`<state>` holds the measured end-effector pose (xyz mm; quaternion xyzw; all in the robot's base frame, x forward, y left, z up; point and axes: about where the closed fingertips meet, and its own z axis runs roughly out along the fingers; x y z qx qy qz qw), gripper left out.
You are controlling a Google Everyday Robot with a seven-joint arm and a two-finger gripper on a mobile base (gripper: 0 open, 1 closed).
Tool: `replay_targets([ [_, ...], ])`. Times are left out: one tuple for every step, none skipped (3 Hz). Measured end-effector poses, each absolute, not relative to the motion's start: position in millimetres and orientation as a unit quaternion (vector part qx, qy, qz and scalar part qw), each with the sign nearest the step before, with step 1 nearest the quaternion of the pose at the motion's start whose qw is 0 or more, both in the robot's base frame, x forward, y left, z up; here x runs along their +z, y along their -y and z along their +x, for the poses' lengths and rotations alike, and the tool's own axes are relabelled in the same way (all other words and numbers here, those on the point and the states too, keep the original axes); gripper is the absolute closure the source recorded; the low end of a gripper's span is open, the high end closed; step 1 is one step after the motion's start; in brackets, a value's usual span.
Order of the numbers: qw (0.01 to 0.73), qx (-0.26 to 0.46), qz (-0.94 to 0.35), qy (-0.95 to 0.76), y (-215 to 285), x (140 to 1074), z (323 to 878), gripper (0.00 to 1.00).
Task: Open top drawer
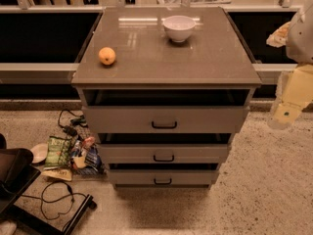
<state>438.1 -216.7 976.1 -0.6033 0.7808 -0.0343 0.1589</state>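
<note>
The grey cabinet (166, 62) stands in the middle of the camera view with three drawers stacked in its front. The top drawer (195, 119) has the tallest and widest flat front, with a small black bar handle (164, 125). A dark gap shows between its front and the countertop. Two shorter drawer fronts (195, 153) (195, 178) sit below it with like handles. My gripper (287, 107) hangs at the far right, beside the cabinet's right edge and about level with the top drawer, well apart from the handle.
An orange (107, 56) and a white bowl (179, 27) sit on the countertop. Snack bags and a plate (66, 153) lie on the floor at left, with black cables (58, 199) and a black stand (14, 177). A rail runs behind the cabinet.
</note>
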Motion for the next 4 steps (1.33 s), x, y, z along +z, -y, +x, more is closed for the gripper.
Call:
replay_targets([
  [0.159,-0.034,-0.603,-0.781,216.7,976.1,438.1,0.0],
  [0.161,-0.032,-0.597,-0.785,220.7,964.8,438.8,0.0],
  [0.152,-0.05,-0.602,-0.782,221.6,923.9,446.4,0.0],
  [0.146,-0.055,-0.618,-0.77,218.5,861.5,456.5,0.0],
])
